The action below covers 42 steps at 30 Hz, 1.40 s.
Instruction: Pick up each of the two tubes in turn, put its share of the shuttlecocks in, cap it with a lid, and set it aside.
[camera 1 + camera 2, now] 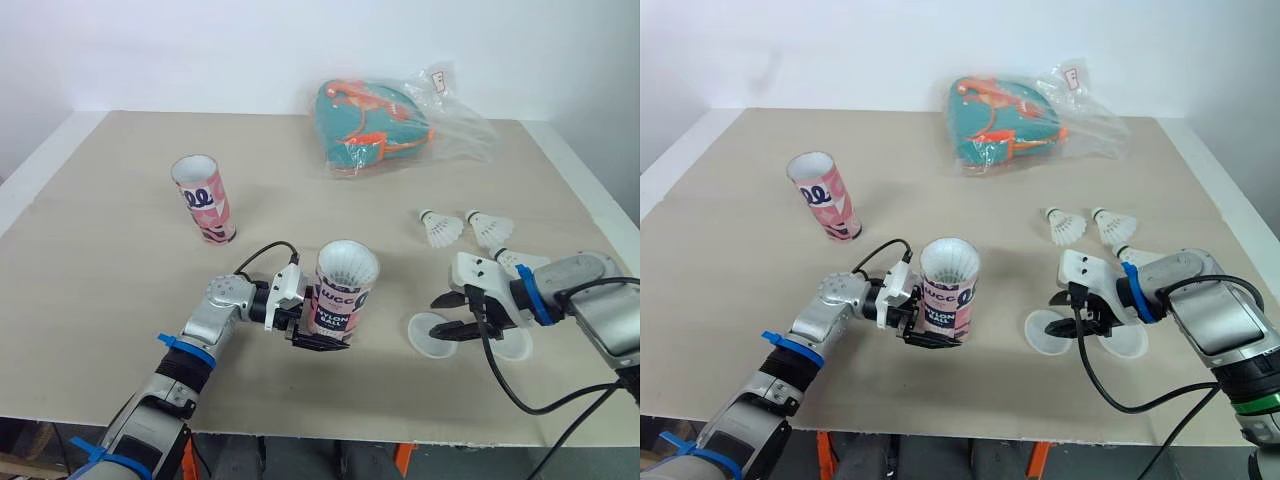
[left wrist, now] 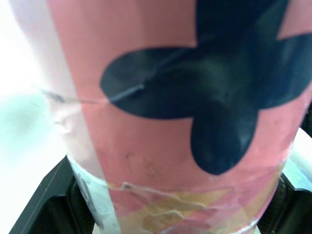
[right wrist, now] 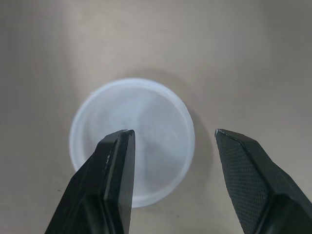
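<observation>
At table's (image 1: 110, 300) front, left gripper (image 1: 320, 338) clamps upright tube (image 1: 345, 288), mouth up; right gripper (image 1: 440, 316) gapes above lid (image 3: 146, 109)

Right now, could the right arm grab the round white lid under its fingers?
Probably yes. The right gripper is open just above the lid, which lies flat on the table with nothing between them. One finger is over the lid, the other past its rim; the thin edge may be fiddly.
</observation>
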Available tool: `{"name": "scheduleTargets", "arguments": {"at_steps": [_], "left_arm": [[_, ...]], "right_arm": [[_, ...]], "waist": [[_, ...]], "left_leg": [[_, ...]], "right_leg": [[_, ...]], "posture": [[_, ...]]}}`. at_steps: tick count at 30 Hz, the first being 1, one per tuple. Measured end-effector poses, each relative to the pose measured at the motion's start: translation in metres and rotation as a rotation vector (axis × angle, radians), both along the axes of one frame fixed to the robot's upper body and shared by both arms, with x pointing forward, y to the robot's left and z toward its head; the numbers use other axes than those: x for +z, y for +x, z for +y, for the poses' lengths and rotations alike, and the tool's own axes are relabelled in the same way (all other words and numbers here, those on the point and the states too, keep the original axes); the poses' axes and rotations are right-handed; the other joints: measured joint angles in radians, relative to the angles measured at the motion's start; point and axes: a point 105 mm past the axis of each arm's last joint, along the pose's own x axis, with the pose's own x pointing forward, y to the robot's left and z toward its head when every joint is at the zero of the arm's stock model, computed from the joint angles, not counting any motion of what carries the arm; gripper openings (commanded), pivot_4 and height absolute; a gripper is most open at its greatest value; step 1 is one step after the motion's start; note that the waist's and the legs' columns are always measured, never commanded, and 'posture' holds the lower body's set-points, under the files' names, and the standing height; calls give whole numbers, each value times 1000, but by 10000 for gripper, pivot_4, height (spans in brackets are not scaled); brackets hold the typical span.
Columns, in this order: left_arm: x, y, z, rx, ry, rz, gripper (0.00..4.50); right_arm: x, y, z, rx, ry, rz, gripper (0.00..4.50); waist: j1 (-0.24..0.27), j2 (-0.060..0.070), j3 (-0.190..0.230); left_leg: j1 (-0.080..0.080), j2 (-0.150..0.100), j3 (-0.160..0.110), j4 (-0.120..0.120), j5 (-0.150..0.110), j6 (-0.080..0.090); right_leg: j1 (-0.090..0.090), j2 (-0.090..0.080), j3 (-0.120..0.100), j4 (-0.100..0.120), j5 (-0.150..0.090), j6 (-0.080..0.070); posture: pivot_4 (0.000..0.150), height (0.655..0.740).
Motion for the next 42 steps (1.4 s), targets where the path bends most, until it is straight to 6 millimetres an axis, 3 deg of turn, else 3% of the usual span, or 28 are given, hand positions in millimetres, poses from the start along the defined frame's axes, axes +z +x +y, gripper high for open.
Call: {"name": "scheduleTargets", "arguments": {"at_steps": [5, 6, 15, 21, 25, 28, 32, 34, 37, 42], "left_arm": [[-5, 3, -1, 12, 6, -8, 36560], [-8, 4, -1, 17, 5, -10, 36560], [-14, 6, 1, -9, 21, -87, 36560], [-16, 8, -1, -18, 15, -77, 36560], [-17, 10, -2, -17, 11, -59, 36560], [-17, 11, -2, -18, 11, -49, 36560], [-18, 13, 0, -29, 23, -38, 36560], [-18, 13, 0, -41, 28, -35, 36560], [-18, 13, -4, -53, 25, -44, 36560], [-17, 13, -4, -67, 32, -53, 36560]], "right_arm": [[-1, 8, -1, 34, -72, -47, 1212], [-1, 10, -1, 42, -85, -60, 512], [7, 8, 9, 45, -24, -51, 512], [80, 9, 33, 130, 139, -187, 512], [144, 10, 49, 199, 226, -355, 512], [159, 11, 54, 220, 251, -385, 512], [187, 15, 82, 310, 315, -439, 512], [187, 12, 104, 402, 267, -453, 512], [164, 11, 128, 505, 205, -397, 512], [165, 7, 141, 576, 197, -393, 512]], "waist": [[0, 0, 0], [0, 0, -1], [0, 0, -2], [-1, 4, -3], [1, 5, -3], [-1, 4, -4], [-3, 6, -5], [-3, 6, -5], [2, 6, -5], [5, 6, -6]], "left_leg": [[1, 0, 0, 1, 0, 0], [1, 0, 0, 1, 0, -1], [3, 0, 0, 2, 1, -1], [4, 0, 0, 2, 1, -1], [7, 0, -1, 2, 1, -1], [8, 0, 0, 2, 1, -1], [8, 0, 1, 2, 1, -1], [8, 0, 0, 1, 1, -1], [6, -1, 0, 1, 1, -1], [3, -2, -1, 1, 2, -1]], "right_leg": [[1, 0, 0, 0, 0, 3], [2, 0, 0, 0, 0, 3], [3, 0, 0, 0, 1, 3], [5, 0, 0, 0, 1, 4], [7, 0, 0, 0, 1, 3], [8, -1, 0, -1, 0, 1], [6, -2, 0, -1, 1, -1], [5, -1, 0, -1, 1, 0], [3, -1, 0, -1, 1, 3], [3, -2, -1, -1, 3, 1]], "posture": [[1500, 7400], [1500, 7400], [1500, 7400], [1500, 7400], [1500, 7400], [1500, 7400], [1500, 7400], [1500, 7400], [1500, 7400], [1500, 7400]]}}
